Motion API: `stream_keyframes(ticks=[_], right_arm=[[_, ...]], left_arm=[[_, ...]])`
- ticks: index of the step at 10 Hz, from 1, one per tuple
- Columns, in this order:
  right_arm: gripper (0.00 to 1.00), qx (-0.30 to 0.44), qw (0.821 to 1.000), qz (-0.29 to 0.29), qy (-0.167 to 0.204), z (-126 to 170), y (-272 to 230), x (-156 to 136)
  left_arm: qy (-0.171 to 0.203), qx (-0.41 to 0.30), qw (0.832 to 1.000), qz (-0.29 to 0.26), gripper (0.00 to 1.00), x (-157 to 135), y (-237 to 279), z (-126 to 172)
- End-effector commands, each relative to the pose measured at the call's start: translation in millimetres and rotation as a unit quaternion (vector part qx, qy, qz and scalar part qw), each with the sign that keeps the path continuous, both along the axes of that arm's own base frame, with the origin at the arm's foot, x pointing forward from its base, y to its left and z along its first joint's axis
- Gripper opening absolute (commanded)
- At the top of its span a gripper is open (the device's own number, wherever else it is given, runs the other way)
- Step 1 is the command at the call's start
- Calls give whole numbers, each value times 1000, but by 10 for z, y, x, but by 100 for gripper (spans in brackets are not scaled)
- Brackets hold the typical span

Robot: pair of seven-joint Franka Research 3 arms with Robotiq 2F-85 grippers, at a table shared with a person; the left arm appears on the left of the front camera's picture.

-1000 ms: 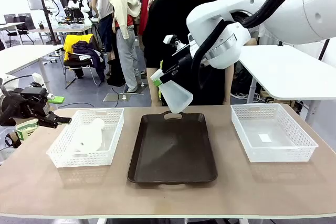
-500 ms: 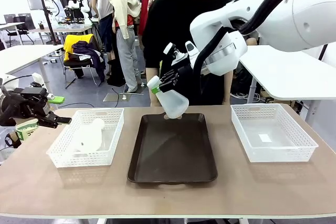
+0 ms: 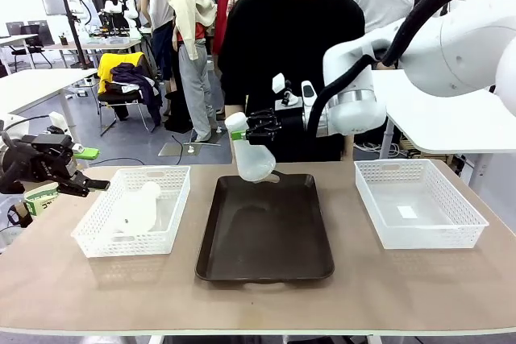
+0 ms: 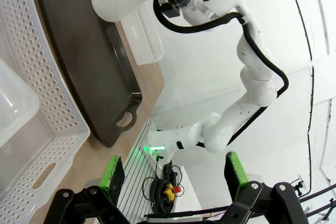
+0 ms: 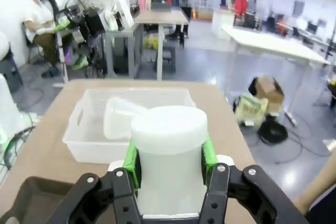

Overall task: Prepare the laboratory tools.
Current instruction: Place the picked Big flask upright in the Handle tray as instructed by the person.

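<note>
Right hand (image 3: pixel 246 127) clamped on the neck of a frosted-white Erlenmeyer flask (image 3: pixel 255 162), flask tilted, its wide base low over the 12 o'clock end of the dark brown tray (image 3: pixel 266 239); whether the base touches the tray cannot be told. Second flask (image 3: pixel 135 207) lies on its side in the white mesh basket (image 3: pixel 133 249) at the tray's 9 o'clock on the desk (image 3: pixel 266 304). Left hand (image 4: pixel 173 174) at that basket's 9 o'clock, fingers apart, holding nothing.
</note>
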State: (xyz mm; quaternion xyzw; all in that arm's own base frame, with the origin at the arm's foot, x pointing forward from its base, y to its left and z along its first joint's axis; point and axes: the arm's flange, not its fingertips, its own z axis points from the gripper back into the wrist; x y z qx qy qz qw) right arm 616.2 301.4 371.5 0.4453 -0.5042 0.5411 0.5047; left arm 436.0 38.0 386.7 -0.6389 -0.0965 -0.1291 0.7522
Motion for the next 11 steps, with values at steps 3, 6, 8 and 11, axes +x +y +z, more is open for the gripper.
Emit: stream_keyframes(ticks=[3, 6, 8, 11], right_arm=[[0, 69, 997, 3, 43, -384, -177, 14], [0, 69, 996, 7, 60, -574, -200, 58], [0, 65, 995, 15, 72, -685, -165, 93], [0, 57, 995, 16, 83, -762, -140, 134]], left_arm=[[-3, 0, 1000, 0, 100, -5, 7, 23], [-3, 0, 1000, 0, 100, -5, 7, 23], [-3, 0, 1000, 0, 100, -5, 7, 23], [-3, 0, 1000, 0, 100, -5, 7, 23]])
